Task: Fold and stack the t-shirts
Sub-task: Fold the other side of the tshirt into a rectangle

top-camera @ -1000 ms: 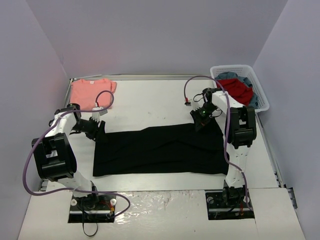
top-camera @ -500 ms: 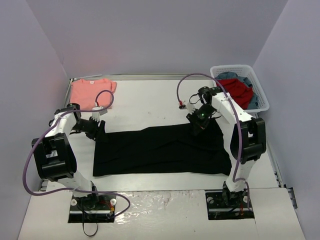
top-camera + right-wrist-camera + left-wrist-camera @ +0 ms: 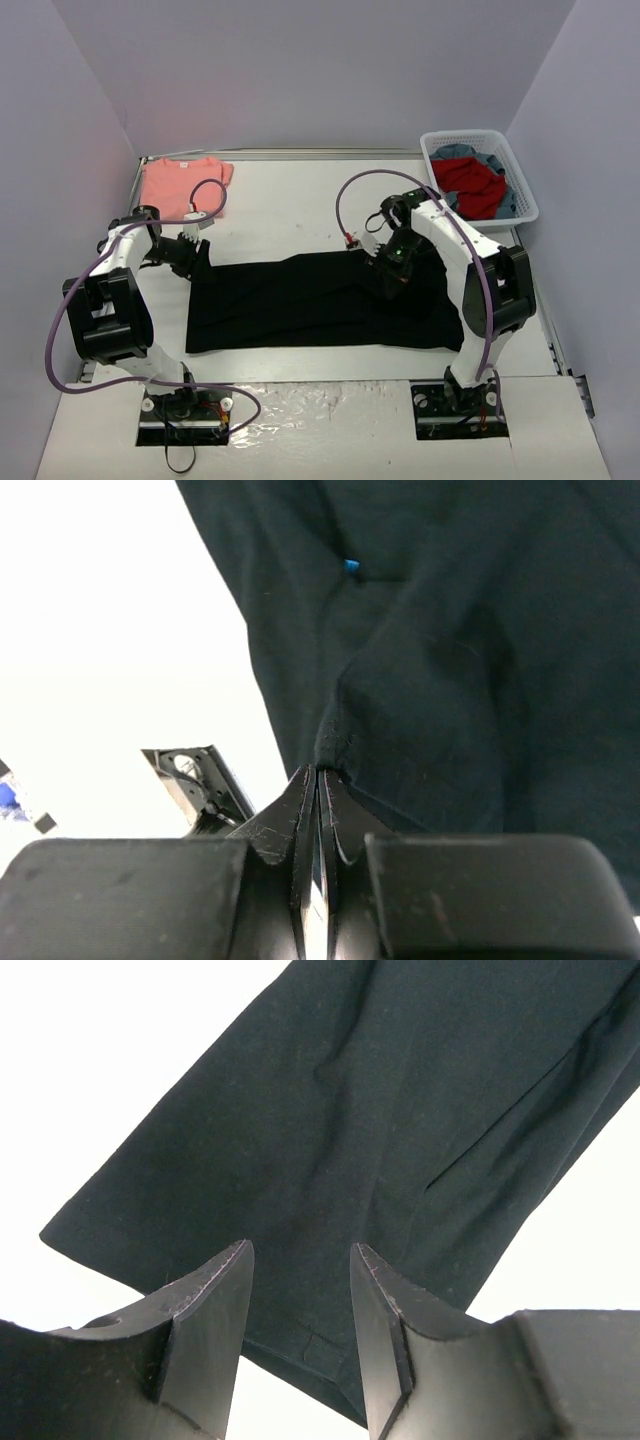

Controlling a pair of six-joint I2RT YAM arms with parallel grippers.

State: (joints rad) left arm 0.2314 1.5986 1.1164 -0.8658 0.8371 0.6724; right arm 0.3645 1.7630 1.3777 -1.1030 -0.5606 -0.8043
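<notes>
1. The black t-shirt [image 3: 300, 305] lies spread across the middle of the table [image 3: 300, 205], its long side running left to right, with shallow creases along it.
2. The left gripper [image 3: 197, 259] sits at the shirt's far left corner. In the left wrist view its fingers [image 3: 200, 1330] stand apart, with black cloth visible in the gap (nothing is pinched).
3. The right gripper [image 3: 386, 277] is low over the shirt's right half. In the right wrist view its jaws are pressed together on a raised fold at the cloth's edge, and the fabric bunches at the pinch.
4. A small blue mark [image 3: 350, 566] shows on the black cloth beyond the pinch.
5. The salmon-pink t-shirt [image 3: 183, 185] lies flat in the table's far left corner, well apart from the black one.
6. A white basket [image 3: 462, 134] at the far right corner holds red cloth [image 3: 470, 185] and blue cloth [image 3: 455, 152].
</notes>
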